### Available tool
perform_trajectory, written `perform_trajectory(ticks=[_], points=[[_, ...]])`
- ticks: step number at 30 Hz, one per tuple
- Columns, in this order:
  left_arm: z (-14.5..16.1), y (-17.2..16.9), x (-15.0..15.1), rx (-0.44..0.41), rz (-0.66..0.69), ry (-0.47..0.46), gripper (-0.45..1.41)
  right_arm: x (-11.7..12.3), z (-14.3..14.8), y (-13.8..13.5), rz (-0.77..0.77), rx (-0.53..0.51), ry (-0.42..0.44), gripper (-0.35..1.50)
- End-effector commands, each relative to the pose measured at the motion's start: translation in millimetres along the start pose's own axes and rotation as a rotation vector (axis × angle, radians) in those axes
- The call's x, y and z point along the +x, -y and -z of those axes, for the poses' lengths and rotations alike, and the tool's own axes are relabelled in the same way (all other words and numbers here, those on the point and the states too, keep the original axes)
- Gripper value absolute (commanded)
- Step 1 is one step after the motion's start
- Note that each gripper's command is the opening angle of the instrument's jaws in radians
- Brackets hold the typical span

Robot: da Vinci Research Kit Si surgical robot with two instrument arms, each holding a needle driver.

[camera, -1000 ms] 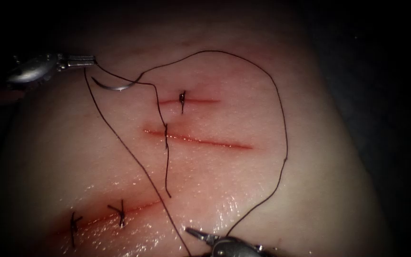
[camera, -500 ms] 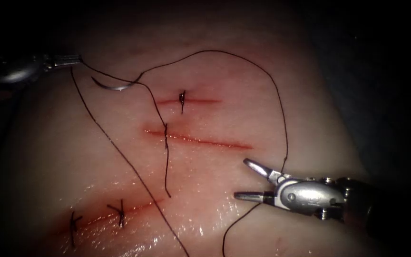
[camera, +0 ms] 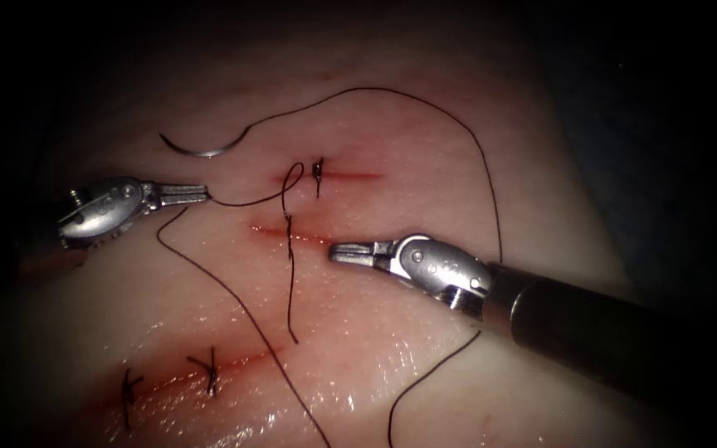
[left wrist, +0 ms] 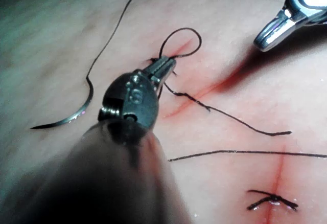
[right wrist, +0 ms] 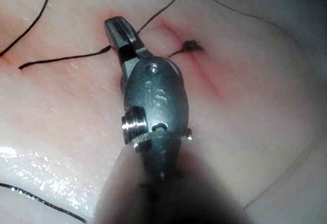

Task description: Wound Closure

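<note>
The curved needle (camera: 202,153) lies free on the tissue (camera: 425,141), up and left of the upper cut (camera: 346,175); neither tool holds it and it is not in the tissue. My left tool (camera: 204,196) is shut on the thread (camera: 246,202) just left of that cut, where the thread curls into a small loop (camera: 294,172) beside the knot (camera: 319,172). The left wrist view has the same grip (left wrist: 166,63) and the needle (left wrist: 76,114). My right tool (camera: 334,250) hovers over the middle cut (camera: 309,238), jaws shut, holding nothing. A loose thread tail (camera: 291,290) hangs across that cut.
A long run of thread (camera: 491,191) arcs from the needle's end around the right side and off the near edge. A lower cut (camera: 242,361) carries two tied stitches (camera: 211,369). Red fluid lines all three cuts.
My left tool moved down and right with the thread, curling a loop by the upper cut. My right tool came up from the near edge to the middle cut and shut its jaws.
</note>
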Motion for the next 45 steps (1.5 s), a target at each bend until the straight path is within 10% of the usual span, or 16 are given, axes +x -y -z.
perform_trajectory(ticks=[1,18,25,45], points=[[-0.8,-0.2,-0.5,-0.021,0.013,-0.016,-0.45,-1.2,-3.4,-1.5,-0.039,0.010,-0.017,-0.35],[-2.8,-3.5,-3.1,-0.126,0.067,-0.070,-0.45,-2.3,-11.6,-4.1,-0.299,0.162,-0.293,-0.35],[-5.7,-3.2,-6.3,-0.154,0.066,-0.054,-0.45,-1.1,-11.6,-2.6,-0.395,0.405,-0.404,-0.35],[-10.1,0.6,-11.2,-0.201,0.064,0.012,-0.45,-0.9,-9.6,-1.1,-0.196,0.712,-0.144,-0.35]])
